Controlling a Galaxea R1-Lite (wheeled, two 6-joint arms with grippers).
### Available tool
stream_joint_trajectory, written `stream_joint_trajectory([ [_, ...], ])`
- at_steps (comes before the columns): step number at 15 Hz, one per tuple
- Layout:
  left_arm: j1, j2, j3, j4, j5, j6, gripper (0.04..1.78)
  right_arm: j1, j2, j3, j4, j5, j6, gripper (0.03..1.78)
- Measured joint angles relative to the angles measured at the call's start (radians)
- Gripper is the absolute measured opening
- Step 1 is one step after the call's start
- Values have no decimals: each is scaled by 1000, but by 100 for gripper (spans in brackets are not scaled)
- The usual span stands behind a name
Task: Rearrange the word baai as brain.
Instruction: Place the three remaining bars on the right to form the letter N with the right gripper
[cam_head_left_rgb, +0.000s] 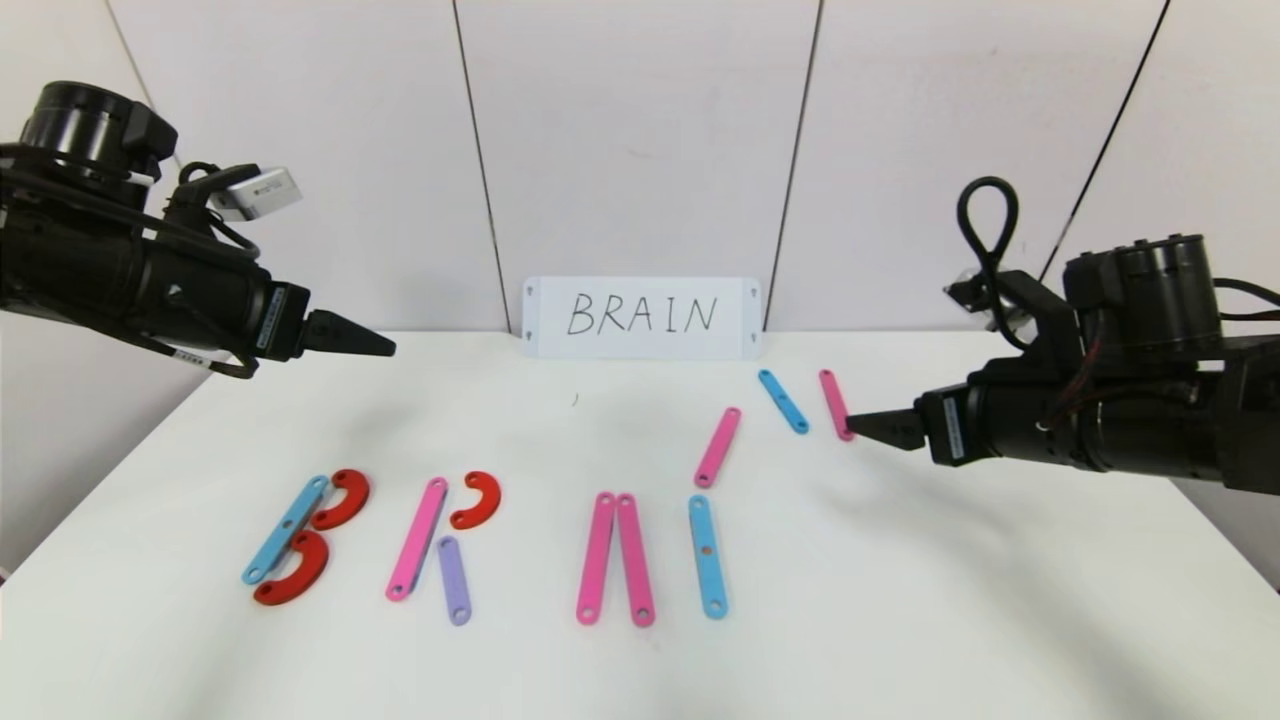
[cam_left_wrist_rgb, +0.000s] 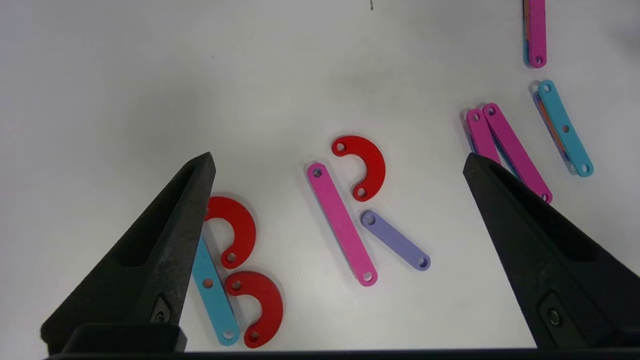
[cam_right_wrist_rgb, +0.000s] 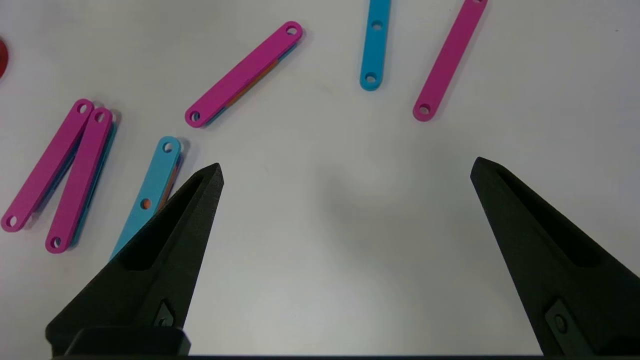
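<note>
Both arms are hovering above the counter (cam_head_left_rgb: 900, 620) with nothing in them: the left tool (cam_left_wrist_rgb: 340, 165) is hanging spread wide over the near-left part, above the first letters, and the right tool (cam_right_wrist_rgb: 347, 170) is hanging equally released over the right side, near the loose strips. Along the near edge the word is reading partway: a B (cam_head_left_rgb: 300, 540) of a blue strip and two red curves toward the near-left corner, an R (cam_head_left_rgb: 440, 545) of a pink strip, a red curve and a lilac strip just beside it, two pink strips (cam_head_left_rgb: 615, 560) lying almost touching where the A belongs, and a blue strip (cam_head_left_rgb: 707, 556) standing as the I. Three spare strips, pink (cam_head_left_rgb: 718, 447), blue (cam_head_left_rgb: 783, 401) and pink (cam_head_left_rgb: 834, 404), are lying toward the far-right, below the white card (cam_head_left_rgb: 641, 317) at the far edge. Judging from this, the N is not yet built, and the A is lacking a crossbar and spread legs. The next move is probably calling for the right tool to descend on one spare strip, pinch its thin edge, and carry it toward the near edge, right of the I.
</note>
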Motion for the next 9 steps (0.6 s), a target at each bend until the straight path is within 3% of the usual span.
stream_joint_trajectory([
  [3, 18, 8, 0, -29, 3, 0, 173, 80, 43, -86, 32, -108, 41, 173],
  [6, 23, 4, 6, -29, 0, 1, 173, 146, 110, -186, 59, -201, 134, 173],
  [9, 23, -4, 10, -29, 0, 2, 173, 186, 196, -260, 59, -264, 166, 173],
])
